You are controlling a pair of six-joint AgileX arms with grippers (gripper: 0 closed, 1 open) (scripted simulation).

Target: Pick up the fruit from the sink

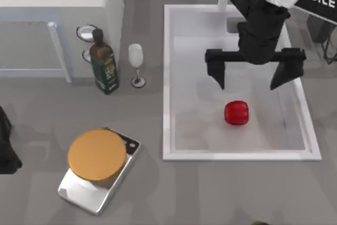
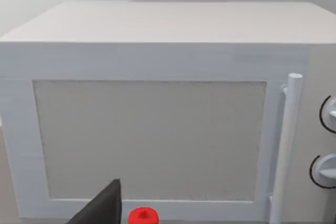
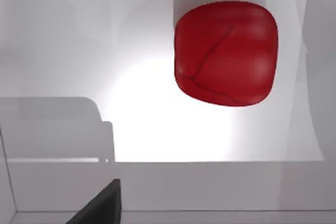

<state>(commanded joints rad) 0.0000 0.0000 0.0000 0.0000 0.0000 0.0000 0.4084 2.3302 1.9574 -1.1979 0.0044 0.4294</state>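
Note:
The fruit [image 1: 237,113], small, glossy and red, lies on the floor of the white sink [image 1: 167,77], toward its front. My right gripper [image 1: 248,86] hangs over the basin just behind the fruit, open, its two black fingers spread wide with nothing between them. In the right wrist view the fruit [image 3: 226,53] shows large with faint lobes, apart from the dark fingertip [image 3: 102,205] at the frame's edge. My left arm [image 1: 6,148] stays parked at the table's left edge.
A white microwave [image 2: 157,129] stands at the back left. Beside it are a dark bottle [image 1: 103,64] and a wine glass [image 1: 136,64]. A silver scale [image 1: 95,191] with an orange disc [image 1: 97,152] sits front left of the sink.

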